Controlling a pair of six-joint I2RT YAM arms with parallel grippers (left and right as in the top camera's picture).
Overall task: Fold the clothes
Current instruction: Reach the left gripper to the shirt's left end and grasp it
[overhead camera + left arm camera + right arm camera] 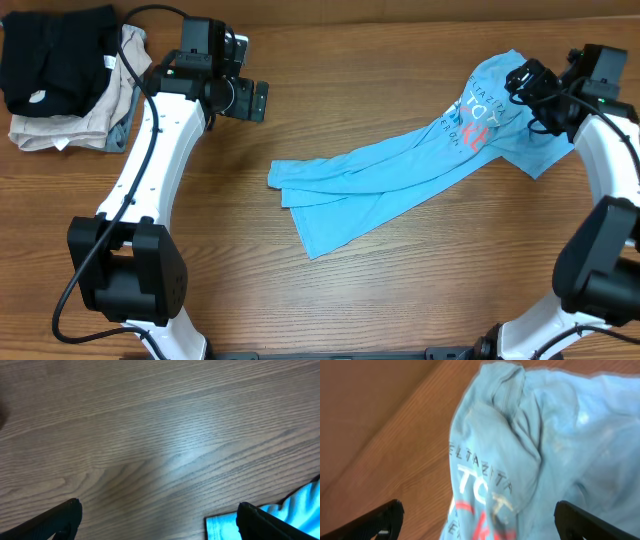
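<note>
The sky-blue T-shirt [400, 175] lies crumpled in a long diagonal band from the table's middle to the back right, its white and red-orange lettering [470, 125] facing up. My right gripper [528, 82] hovers open over its upper right end; the right wrist view shows the lettered cloth [520, 460] between the spread fingers [477, 520], nothing gripped. My left gripper [255, 100] is open and empty over bare wood at the back left, apart from the shirt. The left wrist view shows only a corner of blue cloth [222, 527] by its right finger [157, 520].
A pile of other garments sits at the back left corner: a black one [55, 55] on top of beige [60, 130] and grey-blue folded ones. The wooden table [300, 290] runs to the frame's edges.
</note>
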